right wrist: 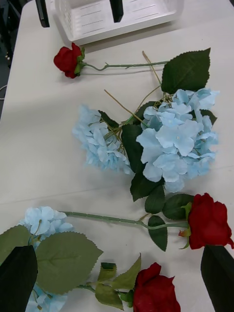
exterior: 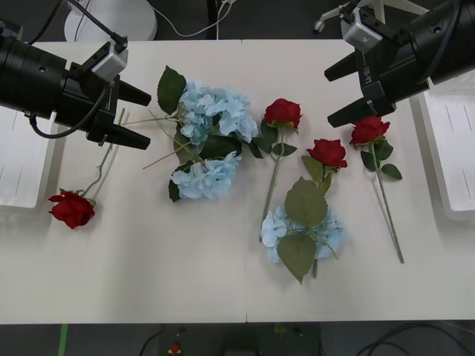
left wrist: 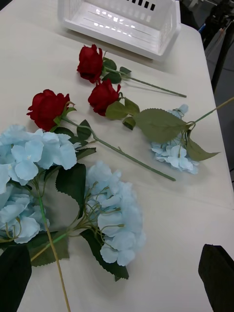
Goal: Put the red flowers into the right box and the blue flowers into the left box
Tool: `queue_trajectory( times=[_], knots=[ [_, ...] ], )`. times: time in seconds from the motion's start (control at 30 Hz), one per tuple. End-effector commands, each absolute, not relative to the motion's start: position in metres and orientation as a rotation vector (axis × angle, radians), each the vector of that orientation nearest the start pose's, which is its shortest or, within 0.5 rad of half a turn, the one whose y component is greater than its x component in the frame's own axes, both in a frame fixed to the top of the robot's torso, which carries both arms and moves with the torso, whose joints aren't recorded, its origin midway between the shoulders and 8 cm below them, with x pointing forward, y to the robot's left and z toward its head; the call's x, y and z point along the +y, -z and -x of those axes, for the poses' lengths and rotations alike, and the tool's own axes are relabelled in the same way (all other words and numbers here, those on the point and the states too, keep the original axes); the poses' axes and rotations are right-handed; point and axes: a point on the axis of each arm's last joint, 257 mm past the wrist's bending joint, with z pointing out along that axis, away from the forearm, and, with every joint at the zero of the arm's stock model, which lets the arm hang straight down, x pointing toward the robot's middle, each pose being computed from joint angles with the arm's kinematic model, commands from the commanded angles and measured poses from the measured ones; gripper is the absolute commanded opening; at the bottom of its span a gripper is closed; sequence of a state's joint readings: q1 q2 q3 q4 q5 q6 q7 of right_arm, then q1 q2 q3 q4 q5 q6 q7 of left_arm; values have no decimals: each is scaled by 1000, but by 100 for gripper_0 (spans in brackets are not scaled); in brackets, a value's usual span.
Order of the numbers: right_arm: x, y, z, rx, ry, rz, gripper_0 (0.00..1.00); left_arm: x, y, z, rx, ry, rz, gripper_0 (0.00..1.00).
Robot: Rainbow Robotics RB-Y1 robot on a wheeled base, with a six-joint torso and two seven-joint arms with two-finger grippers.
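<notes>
Three red flowers (exterior: pixel 282 113) (exterior: pixel 328 152) (exterior: pixel 369 130) lie right of centre on the white table, and a fourth (exterior: pixel 72 209) lies at the left near the left box (exterior: pixel 22 159). Three blue flowers (exterior: pixel 215 111) (exterior: pixel 206 178) overlap at mid-table and a fourth (exterior: pixel 304 233) lies nearer the front. My left gripper (exterior: pixel 148 121) hovers open just left of the blue group, over the lone rose's stem. My right gripper (exterior: pixel 328 99) hovers open beside the rightmost rose, near the right box (exterior: pixel 453 152). Neither holds anything.
Both boxes look bare inside; the right box (left wrist: pixel 122 24) stands past the three roses and the left box (right wrist: pixel 122 19) past the lone rose (right wrist: pixel 68 59). Bare tabletop (exterior: pixel 148 274) runs along the front edge. Cables and a white stand base (exterior: pixel 111 18) lie beyond the table's far edge.
</notes>
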State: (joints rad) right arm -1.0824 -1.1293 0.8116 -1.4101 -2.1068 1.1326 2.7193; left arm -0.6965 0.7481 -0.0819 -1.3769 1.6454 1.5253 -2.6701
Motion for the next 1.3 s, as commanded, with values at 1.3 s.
queue_trajectory(
  times=[1.3],
  knots=[
    [-330, 228, -534, 2774, 42, 748, 97, 266, 56, -523, 1797, -78, -1302, 100]
  ],
)
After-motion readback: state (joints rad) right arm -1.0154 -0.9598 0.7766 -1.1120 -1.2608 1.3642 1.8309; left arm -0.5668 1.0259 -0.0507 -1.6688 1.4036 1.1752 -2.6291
